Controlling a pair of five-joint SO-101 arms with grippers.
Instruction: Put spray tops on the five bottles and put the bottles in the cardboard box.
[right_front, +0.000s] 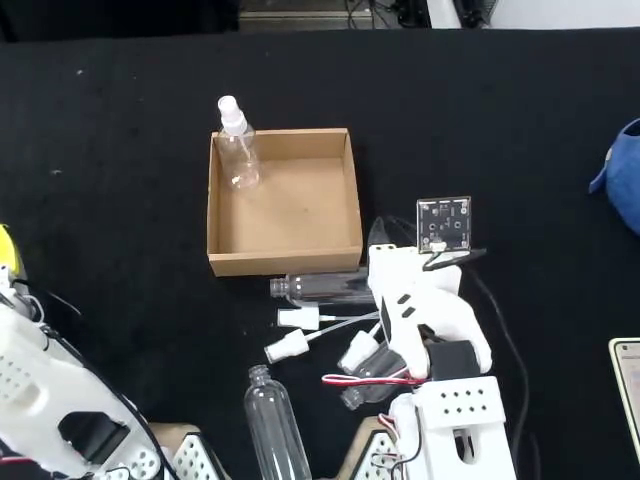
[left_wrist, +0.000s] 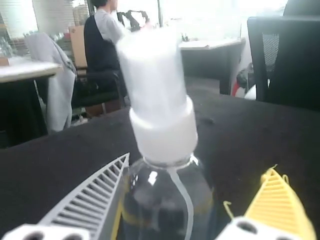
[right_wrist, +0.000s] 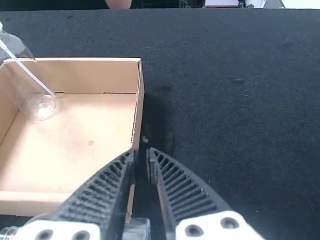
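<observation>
**At far left: capped bottle between the open fingers, boxing step up next**

Far left, the left tool (left_wrist: 198, 166) was open around a clear bottle (left_wrist: 160, 200) with its spray top (left_wrist: 160, 100) seated. The bottle sat upright between the fingers, off to the left of the box.

Centre: the cardboard box (right_front: 285, 262) held one finished bottle (right_front: 240, 155), leaning in its far-left corner with the top poking over the rim. Just in front of the box an uncapped bottle (right_front: 320, 288) lay on the tabletop (right_front: 120, 150). Three loose spray tops (right_front: 299, 319) (right_front: 285, 348) lay beside it, and another open bottle (right_front: 275, 420) lay nearer the arms. More clear plastic was half hidden under the right arm; couldn't count it.

The right tool (right_wrist: 141, 151) hung over the box's front-right corner, fingers nearly together, nothing between them.

My read: the step in hand was boxing bottle two, with one of five done. The next move calls for the left arm to grip, carry across, clear the box wall, lay the bottle beside the first without knocking it, then release. The right tool above that corner may crowd the approach.
</observation>
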